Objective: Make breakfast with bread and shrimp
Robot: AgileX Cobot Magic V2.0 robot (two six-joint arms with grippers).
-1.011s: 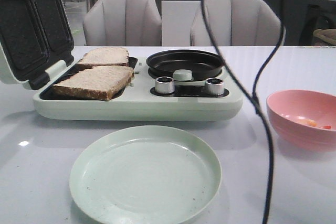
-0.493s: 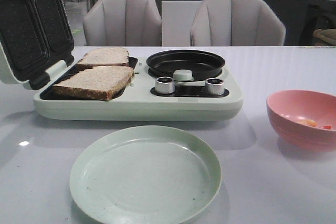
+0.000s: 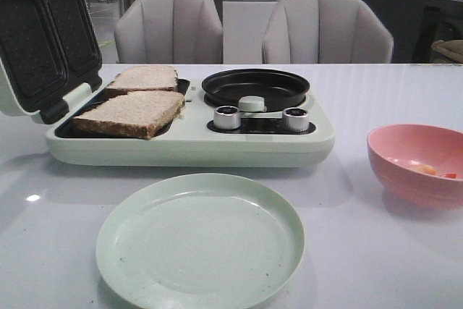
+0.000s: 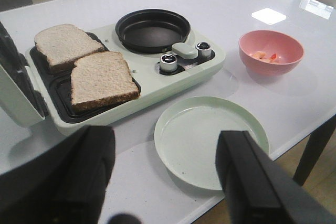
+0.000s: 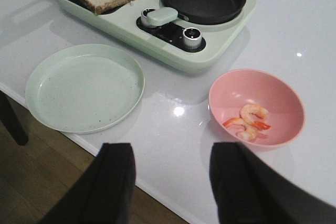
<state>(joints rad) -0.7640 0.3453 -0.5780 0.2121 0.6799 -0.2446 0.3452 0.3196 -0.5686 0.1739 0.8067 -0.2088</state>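
Both claws stand spread and empty — the left gripper [image 4: 165, 182] and the right gripper [image 5: 170, 182]. The bread [image 3: 132, 112] lies at left of the frame; the shrimp [image 5: 248, 121] sit lower right, in the pink bowl [image 5: 286, 98]. Small and curled, they could slip from a pinch — or the bowl could skid.

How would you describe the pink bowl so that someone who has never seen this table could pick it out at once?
Start from the pale green breakfast maker on the white table. The pink bowl stands apart from it, on the side nearest the black pan. It is the only pink, deep dish, holding a few shrimp, unlike the flat, empty green plate.
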